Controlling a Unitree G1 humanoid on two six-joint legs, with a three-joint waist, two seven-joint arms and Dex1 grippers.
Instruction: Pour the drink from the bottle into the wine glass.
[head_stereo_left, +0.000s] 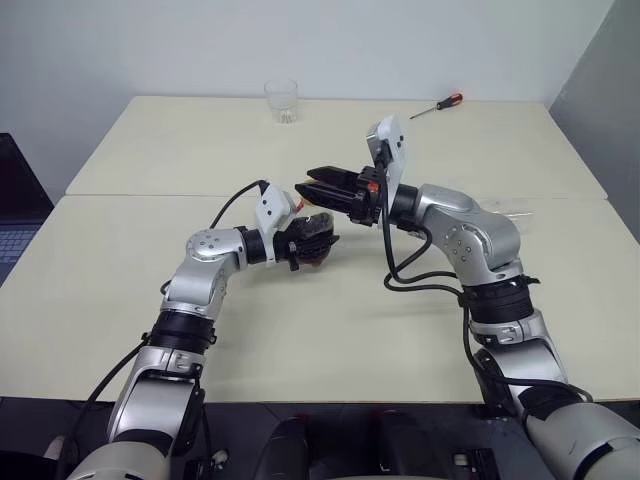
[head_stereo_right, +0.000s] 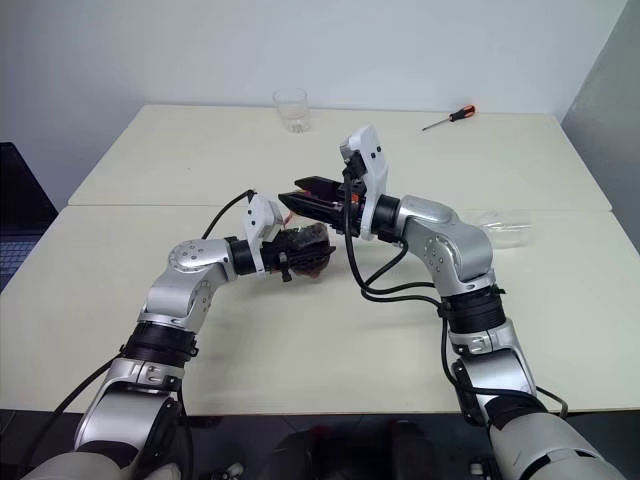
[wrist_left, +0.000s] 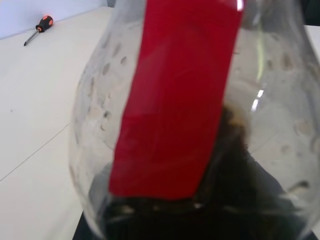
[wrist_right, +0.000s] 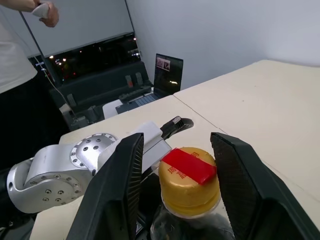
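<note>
Bottle (wrist_right: 190, 200) gripped by left hand (head_stereo_left: 318, 240) (level); right hand (wrist_right: 175, 185) straddles cap, parted.

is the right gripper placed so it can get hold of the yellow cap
Probably yes. The right gripper has its fingers open on either side of the yellow cap, while the left gripper holds the bottle above the table.

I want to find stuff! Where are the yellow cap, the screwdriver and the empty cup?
yellow cap (wrist_right: 189, 182), right wrist view, its side.
screwdriver (head_stereo_left: 437, 106), left eye view, its shaft.
empty cup (head_stereo_left: 282, 101), left eye view, its wall.
</note>
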